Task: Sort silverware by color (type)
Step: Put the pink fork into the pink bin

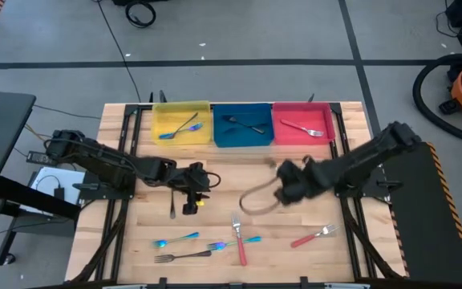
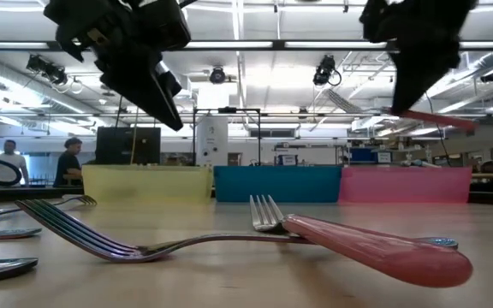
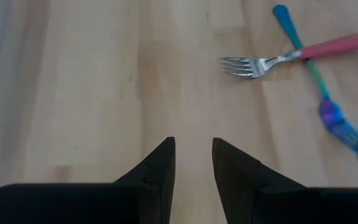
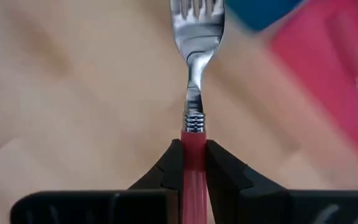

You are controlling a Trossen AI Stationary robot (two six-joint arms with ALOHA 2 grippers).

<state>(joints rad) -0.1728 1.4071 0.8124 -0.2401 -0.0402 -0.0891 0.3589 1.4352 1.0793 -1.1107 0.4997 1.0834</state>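
Observation:
Above the table's middle, my right gripper [image 4: 193,155] [image 1: 285,178] is shut on a red-handled silver fork [image 4: 196,37] whose tines point toward the blue tray [image 1: 243,126] and red tray [image 1: 303,122]. My left gripper [image 3: 193,158] [image 1: 191,199] hovers open left of centre over bare wood, beside a dark fork [image 1: 172,207] lying flat. Near the front edge lie an iridescent utensil [image 1: 175,239], a dark fork [image 1: 183,256], a red-handled fork [image 1: 239,241] crossed over another iridescent one [image 1: 251,240], and a third red-handled fork [image 1: 313,235]. The yellow tray holds two utensils, the other trays one each. My right gripper pinches the fork's red handle [image 4: 193,142] between its two fingers, just behind the ribbed collar where the handle meets the silver neck. The fingers point down across the handle. The fork is lifted clear of the table, its handle [image 2: 439,120] showing high in the low view.
The three trays stand side by side along the far edge. In the low view, a dark fork [image 2: 84,233] and a red-handled fork [image 2: 375,250] lie close to the camera. People stand in the room beyond the table's left.

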